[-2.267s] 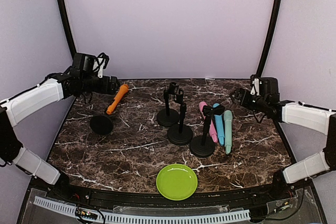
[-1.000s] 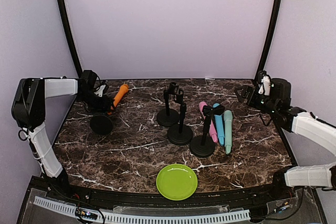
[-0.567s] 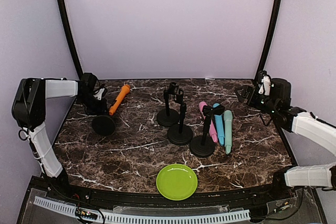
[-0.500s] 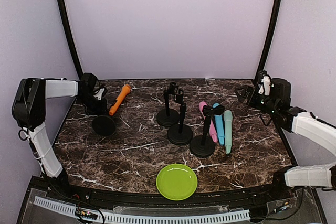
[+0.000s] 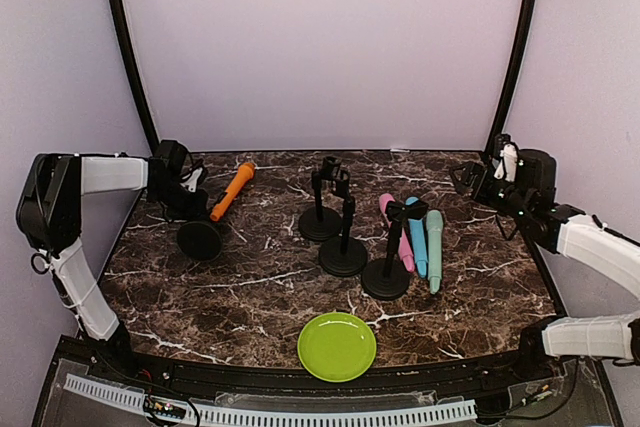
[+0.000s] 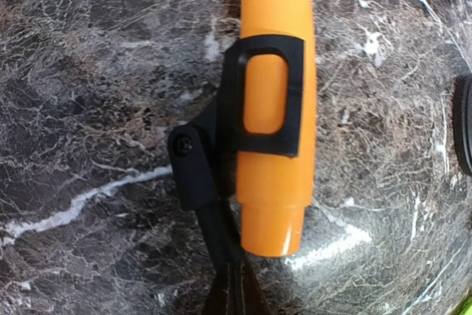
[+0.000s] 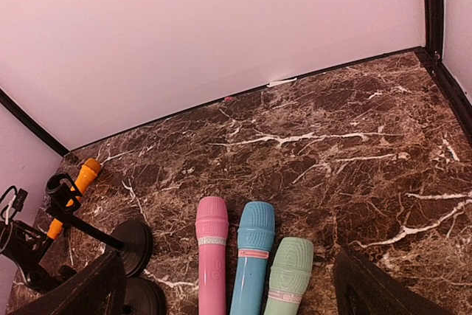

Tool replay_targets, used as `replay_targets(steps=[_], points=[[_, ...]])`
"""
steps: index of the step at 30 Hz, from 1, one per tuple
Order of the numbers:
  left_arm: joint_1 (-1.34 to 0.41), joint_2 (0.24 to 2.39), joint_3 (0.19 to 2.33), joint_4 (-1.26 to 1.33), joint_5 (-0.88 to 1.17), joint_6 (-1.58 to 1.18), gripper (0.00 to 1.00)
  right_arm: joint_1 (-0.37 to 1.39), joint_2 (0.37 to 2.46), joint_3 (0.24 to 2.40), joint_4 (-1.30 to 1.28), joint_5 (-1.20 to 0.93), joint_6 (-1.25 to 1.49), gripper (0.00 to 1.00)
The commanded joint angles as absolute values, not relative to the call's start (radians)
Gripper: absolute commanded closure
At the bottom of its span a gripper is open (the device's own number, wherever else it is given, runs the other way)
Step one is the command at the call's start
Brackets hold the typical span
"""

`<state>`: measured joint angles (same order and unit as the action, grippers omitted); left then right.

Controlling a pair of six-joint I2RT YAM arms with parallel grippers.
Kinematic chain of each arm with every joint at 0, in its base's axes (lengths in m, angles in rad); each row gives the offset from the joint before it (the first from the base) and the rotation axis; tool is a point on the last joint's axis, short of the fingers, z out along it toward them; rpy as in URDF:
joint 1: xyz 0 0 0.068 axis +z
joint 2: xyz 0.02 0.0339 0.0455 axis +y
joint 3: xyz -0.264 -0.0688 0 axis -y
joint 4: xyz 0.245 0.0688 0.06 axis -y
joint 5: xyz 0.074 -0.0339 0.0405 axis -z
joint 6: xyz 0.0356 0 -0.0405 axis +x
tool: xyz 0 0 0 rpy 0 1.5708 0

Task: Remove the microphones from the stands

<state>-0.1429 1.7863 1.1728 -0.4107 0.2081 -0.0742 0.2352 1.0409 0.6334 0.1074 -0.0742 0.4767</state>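
No readable text on my cameras. Orange microphone (image 6: 274, 108): no lettering visible. Pale bands on the pink microphone (image 7: 212, 256), blue microphone (image 7: 253, 260) and green microphone (image 7: 287, 274) may carry print, too small to tell.

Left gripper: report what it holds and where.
The left gripper apparently pinches the stand's stem, just below the clip around the orange microphone; contact barely shows.

Orange microphone (image 6: 274, 108), black stand (image 6: 193, 167), brown white-veined marble table (image 5: 250, 297).
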Motion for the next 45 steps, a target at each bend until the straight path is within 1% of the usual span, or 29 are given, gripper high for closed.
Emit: replay_targets(steps=[1,8,14,17,20,21,23,25,26,27,30,31,33,35,38,41,45], points=[[-0.184,1.653,1.112,-0.329,0.179,-0.029,1.00,0.231,1.013,0.623,0.141,-0.058,0.487,0.01],[-0.239,1.544,1.041,-0.243,0.085,-0.006,1.00,0.231,0.992,0.619,0.135,-0.050,0.488,0.01],[-0.263,1.457,0.979,-0.148,0.075,-0.006,1.00,0.232,0.973,0.611,0.131,-0.040,0.489,0.01],[-0.264,1.441,0.962,-0.128,0.085,-0.006,1.00,0.232,0.971,0.611,0.132,-0.038,0.489,0.01],[-0.264,1.490,0.996,-0.192,0.083,-0.010,0.99,0.232,0.970,0.612,0.130,-0.040,0.488,0.02],[-0.264,1.503,1.019,-0.229,0.084,-0.019,0.96,0.232,0.970,0.612,0.128,-0.040,0.489,0.01],[-0.264,1.533,1.041,-0.267,0.097,-0.030,0.86,0.232,0.967,0.615,0.118,-0.036,0.486,0.01],[-0.264,1.552,1.048,-0.276,0.123,-0.036,0.69,0.232,0.963,0.617,0.106,-0.030,0.482,0.01],[-0.264,1.556,1.050,-0.286,0.132,-0.039,0.65,0.231,0.958,0.616,0.100,-0.027,0.480,0.01],[-0.264,1.564,1.059,-0.295,0.142,-0.040,0.60,0.232,0.953,0.613,0.101,-0.024,0.481,0.01],[-0.264,1.583,1.073,-0.346,0.144,-0.043,0.50,0.232,0.944,0.599,0.114,-0.019,0.484,0.01],[-0.263,1.590,1.075,-0.355,0.141,-0.043,0.45,0.232,0.944,0.597,0.117,-0.020,0.486,0.01],[-0.263,1.600,1.075,-0.374,0.131,-0.046,0.39,0.231,0.952,0.601,0.118,-0.025,0.486,0.01],[-0.260,1.612,1.074,-0.386,0.110,-0.047,0.35,0.231,0.958,0.607,0.118,-0.030,0.485,0.01],[-0.242,1.645,1.103,-0.405,0.116,-0.045,0.32,0.232,0.964,0.607,0.128,-0.036,0.489,0.01],[-0.226,1.708,1.143,-0.438,0.136,-0.042,0.32,0.231,0.965,0.605,0.130,-0.038,0.492,0.01],[-0.221,1.769,1.192,-0.468,0.142,-0.028,0.36,0.232,0.960,0.598,0.127,-0.032,0.490,0.01]])
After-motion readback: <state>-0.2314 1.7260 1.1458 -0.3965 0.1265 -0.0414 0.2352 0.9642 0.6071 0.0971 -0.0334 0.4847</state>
